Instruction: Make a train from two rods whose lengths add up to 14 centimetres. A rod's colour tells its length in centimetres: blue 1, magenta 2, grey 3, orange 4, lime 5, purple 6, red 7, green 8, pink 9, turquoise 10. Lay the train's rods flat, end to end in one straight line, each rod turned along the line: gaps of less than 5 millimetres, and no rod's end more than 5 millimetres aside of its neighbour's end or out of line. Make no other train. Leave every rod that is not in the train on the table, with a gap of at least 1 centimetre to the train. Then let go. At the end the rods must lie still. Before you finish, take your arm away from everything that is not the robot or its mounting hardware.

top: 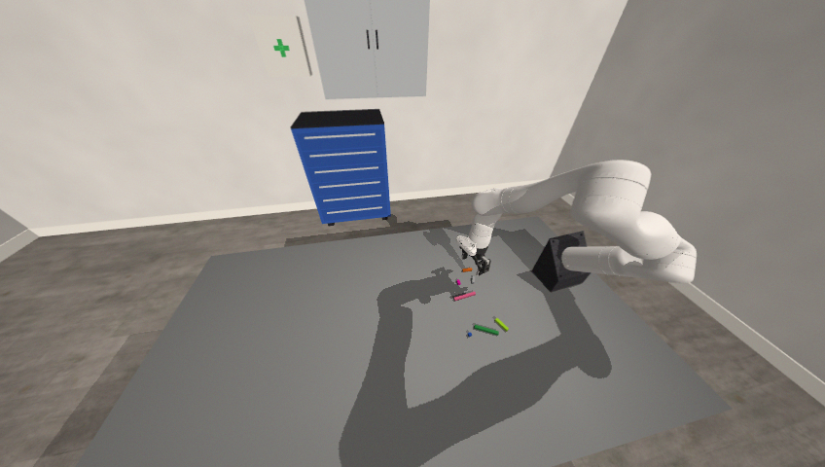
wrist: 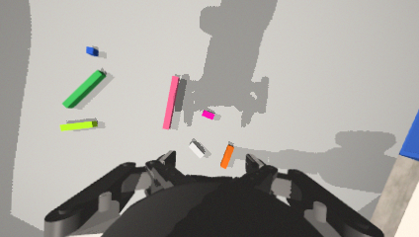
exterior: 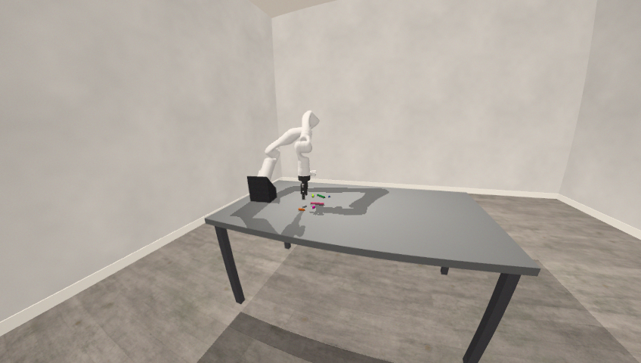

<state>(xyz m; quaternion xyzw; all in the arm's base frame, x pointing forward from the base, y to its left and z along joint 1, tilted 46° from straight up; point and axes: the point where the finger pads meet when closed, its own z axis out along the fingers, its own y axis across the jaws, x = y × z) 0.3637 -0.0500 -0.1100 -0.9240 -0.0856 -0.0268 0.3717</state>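
Observation:
My gripper [wrist: 210,160] is open and empty, hovering above the table over the orange rod [wrist: 226,155] and the grey rod [wrist: 197,148]. It also shows in the top view [top: 482,267] and the exterior view [exterior: 303,193]. The pink rod [wrist: 171,102] lies flat beyond them, with the small magenta rod [wrist: 208,115] to its right. The green rod [wrist: 83,89], the lime rod [wrist: 78,125] and the tiny blue rod [wrist: 91,50] lie apart at the left. In the top view the orange rod [top: 466,269], the pink rod [top: 464,295], the green rod [top: 485,329] and the lime rod [top: 501,324] lie separate.
The arm's black base block [top: 560,260] stands at the table's right side. A blue drawer cabinet [top: 341,166] stands on the floor behind the table. The table's far edge shows at the right of the wrist view [wrist: 390,207].

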